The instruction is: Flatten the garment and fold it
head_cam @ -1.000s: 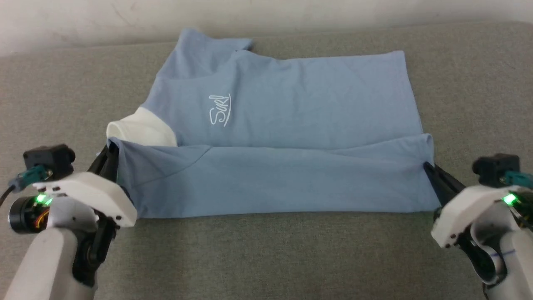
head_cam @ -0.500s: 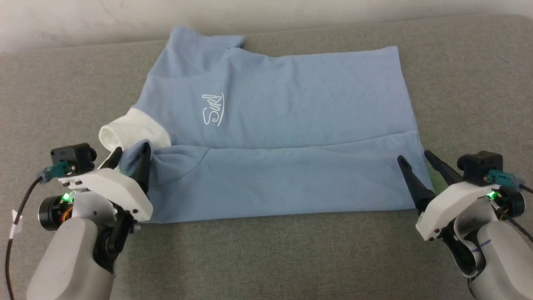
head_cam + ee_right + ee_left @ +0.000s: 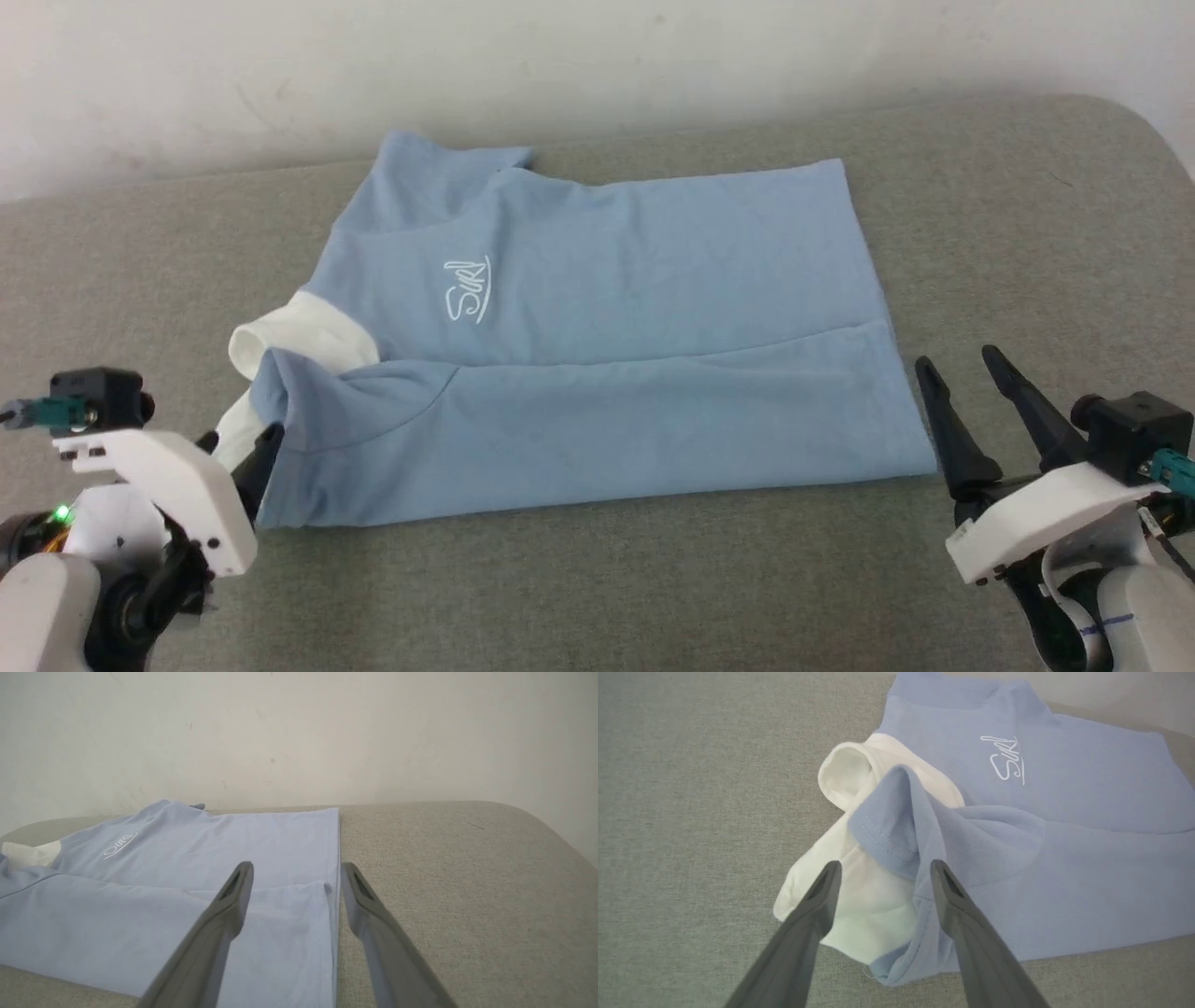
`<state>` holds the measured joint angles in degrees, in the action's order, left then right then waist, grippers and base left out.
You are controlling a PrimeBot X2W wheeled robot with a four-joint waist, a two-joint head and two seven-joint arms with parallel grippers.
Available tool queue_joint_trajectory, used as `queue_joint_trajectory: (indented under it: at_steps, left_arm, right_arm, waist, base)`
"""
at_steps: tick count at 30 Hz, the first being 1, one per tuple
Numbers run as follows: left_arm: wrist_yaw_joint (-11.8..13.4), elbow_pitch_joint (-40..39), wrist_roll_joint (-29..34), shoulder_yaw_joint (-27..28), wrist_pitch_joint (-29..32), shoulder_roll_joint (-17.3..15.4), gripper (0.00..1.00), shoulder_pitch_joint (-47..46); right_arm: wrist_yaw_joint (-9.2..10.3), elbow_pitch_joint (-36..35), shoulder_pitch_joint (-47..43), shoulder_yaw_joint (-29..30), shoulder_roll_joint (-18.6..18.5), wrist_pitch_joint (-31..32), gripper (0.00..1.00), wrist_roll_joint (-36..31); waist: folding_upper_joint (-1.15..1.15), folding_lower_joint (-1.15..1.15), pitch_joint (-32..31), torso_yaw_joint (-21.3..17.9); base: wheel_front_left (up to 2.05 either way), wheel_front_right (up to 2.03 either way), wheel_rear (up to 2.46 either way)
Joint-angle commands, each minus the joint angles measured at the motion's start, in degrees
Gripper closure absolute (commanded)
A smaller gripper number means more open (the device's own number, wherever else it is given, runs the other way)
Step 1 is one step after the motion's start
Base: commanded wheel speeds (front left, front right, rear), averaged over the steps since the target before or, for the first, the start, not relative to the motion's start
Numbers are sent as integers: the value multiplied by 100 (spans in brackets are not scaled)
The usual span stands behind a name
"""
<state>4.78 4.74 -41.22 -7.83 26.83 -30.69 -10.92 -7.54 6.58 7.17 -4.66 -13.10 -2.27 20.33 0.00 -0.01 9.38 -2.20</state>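
1. The shirt lies across the middle of the grey fabric surface, reaching toward its far edge by the wall.
2. Its near long side is folded over the body, and the logo faces up.
3. The white collar is bunched at the shirt's left end.
4. The left gripper is spread wide and empty, with a finger on either side of that bunched end.
5. The right gripper is spread wide and empty, just beside the shirt's near right corner.
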Motion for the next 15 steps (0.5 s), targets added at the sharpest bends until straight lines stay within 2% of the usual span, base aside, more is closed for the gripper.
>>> queue_joint_trajectory:
  at_steps: [1, 7, 15]
  left_arm:
    - [75, -151, -100, 40, 187, -101, 0, 167]
    - [226, -382, -312, -68, 856, -202, 0, 469]
    - [296, 356, -68, -629, 1328, -103, 0, 344]
  right_arm:
    - [5, -180, -106, 43, 78, 76, 0, -43]
    - [5, -561, -254, 123, 213, 318, 0, -95]
    - [5, -663, -207, 171, 221, 509, 0, 2]
  waist:
    - [0, 1, -15, -124]
    - [0, 1, 137, -268]
    - [0, 1, 366, -412]
  base:
    - [0, 0, 0]
    - [0, 0, 0]
    - [0, 0, 0]
